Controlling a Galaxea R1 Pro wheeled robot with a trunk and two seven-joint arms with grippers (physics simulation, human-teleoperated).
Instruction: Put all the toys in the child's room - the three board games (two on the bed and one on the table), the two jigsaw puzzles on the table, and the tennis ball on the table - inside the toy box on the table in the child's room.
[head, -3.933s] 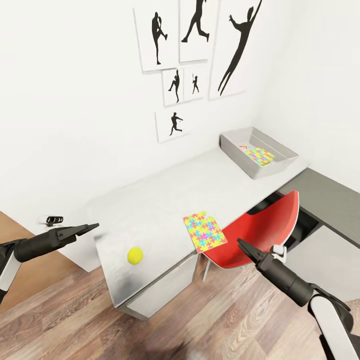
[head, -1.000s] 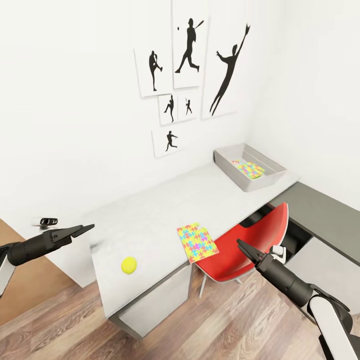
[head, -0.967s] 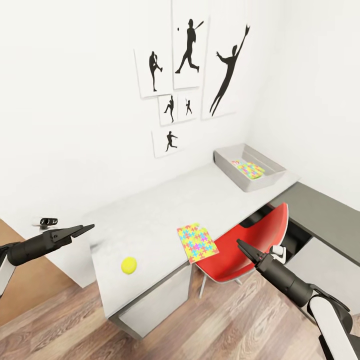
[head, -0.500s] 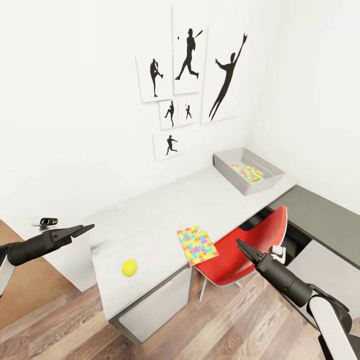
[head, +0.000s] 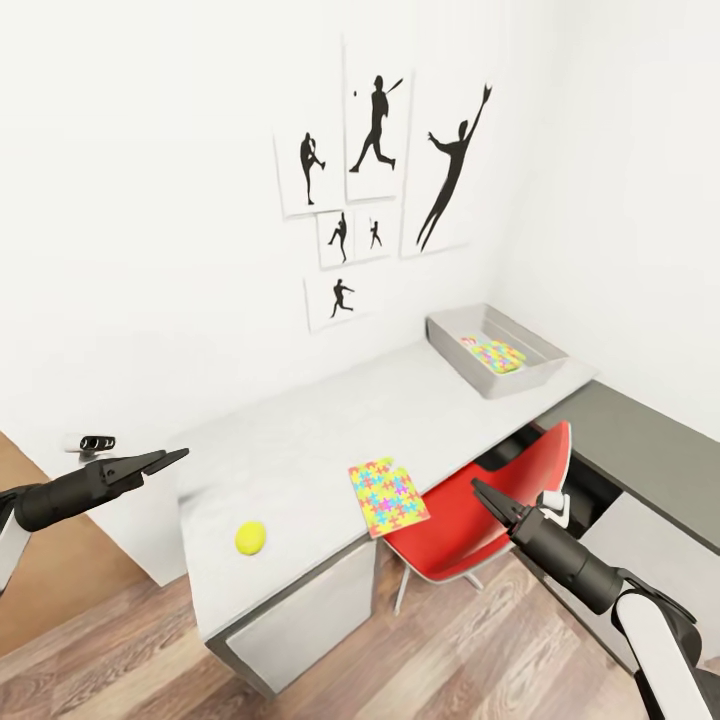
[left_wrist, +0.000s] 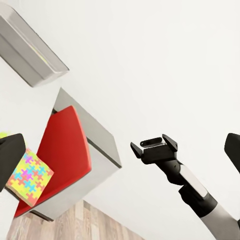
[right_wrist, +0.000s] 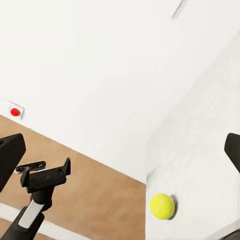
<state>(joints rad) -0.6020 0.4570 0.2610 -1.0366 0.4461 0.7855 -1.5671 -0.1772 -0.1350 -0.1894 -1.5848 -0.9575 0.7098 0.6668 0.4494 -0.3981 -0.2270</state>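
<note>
Where it lies, jigsaw puzzle (head: 388, 496) overhangs table (head: 300, 440).

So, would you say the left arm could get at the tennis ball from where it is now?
Probably yes: the left gripper hangs open beside the table end, and nothing stands between it and the tennis ball.

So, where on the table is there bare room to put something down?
The table is bare between the toy box and the jigsaw, and along the wall behind the ball. The front edge is busier: ball, jigsaw, red chair. The box already holds a jigsaw.
</note>
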